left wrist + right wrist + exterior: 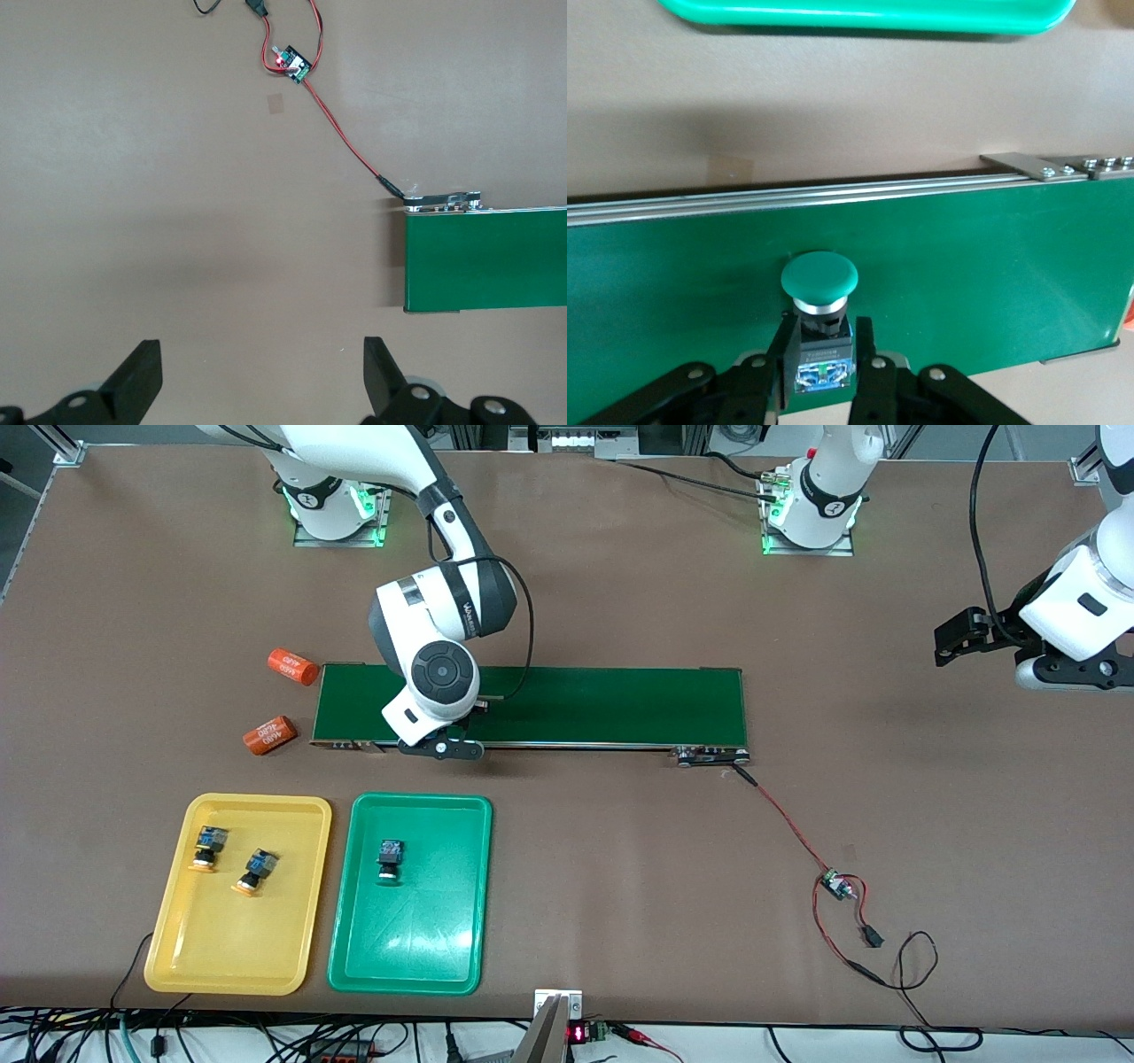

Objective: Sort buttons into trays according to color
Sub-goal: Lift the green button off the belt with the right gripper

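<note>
Four buttons, two trays, right hand on button number four

Two yellow-capped buttons (pixel 209 847) (pixel 254 869) are lying in the yellow tray (pixel 221 970), one green-capped button (pixel 389 859) in the green tray (pixel 416 965). Right hand (pixel 822 359) is sitting on the conveyor belt (pixel 620 704), fingers hugging the last green-capped button's (pixel 820 297) black-and-blue body. Left hand (pixel 261 376) is waiting wide open, over the worktop (pixel 930 797) off the belt's end.

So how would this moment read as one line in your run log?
right gripper: fingers around green button on conveyor belt | left gripper: open, waiting | yellow tray: two buttons | green tray: one
</note>
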`<state>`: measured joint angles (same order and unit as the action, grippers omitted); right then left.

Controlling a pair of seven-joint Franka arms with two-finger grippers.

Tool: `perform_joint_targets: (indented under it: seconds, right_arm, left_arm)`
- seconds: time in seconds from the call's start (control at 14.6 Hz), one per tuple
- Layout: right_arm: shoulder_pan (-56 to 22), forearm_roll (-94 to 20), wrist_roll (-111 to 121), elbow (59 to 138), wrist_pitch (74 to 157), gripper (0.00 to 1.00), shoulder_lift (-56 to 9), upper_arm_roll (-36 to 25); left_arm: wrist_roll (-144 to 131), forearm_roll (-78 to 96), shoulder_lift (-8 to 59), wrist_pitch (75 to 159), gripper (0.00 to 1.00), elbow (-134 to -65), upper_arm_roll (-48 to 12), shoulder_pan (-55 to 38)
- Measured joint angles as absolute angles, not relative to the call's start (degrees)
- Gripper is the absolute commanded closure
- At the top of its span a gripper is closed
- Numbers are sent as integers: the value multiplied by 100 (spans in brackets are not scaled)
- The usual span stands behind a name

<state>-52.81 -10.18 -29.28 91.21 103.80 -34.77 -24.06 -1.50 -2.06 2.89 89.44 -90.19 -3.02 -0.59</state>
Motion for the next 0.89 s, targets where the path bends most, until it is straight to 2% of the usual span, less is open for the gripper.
perform_joint_targets:
  seconds: [0.07,0.21,0.27,0.41,0.82,0.89]
  right_arm:
    - [-5280,-1018,-2928,9157,10379,54,-3477,-2410]
    - [-5274,-1018,-2928,9223,10379,47,-3475,-2426]
    - [-5268,-1018,-2925,9246,10379,39,-3475,-2431]
    - [-5254,-1018,-2850,9272,10383,36,-3475,-2440]
    - [-5150,-1018,-2426,9576,10675,46,-3478,-2457]
    - [-5148,-1017,-2396,9686,10816,64,-3480,-2457]
  left_arm:
    - [-150,-206,289,8944,0,-9019,-301,-59]
    - [-150,-206,289,8944,0,-9019,-302,-59]
    - [-150,-206,289,8944,0,-9019,-302,-59]
    - [-143,-206,289,8944,0,-9019,-302,-59]
    - [-130,-206,289,8944,0,-9019,-308,-62]
    - [-128,-206,289,8944,0,-9019,-309,-63]
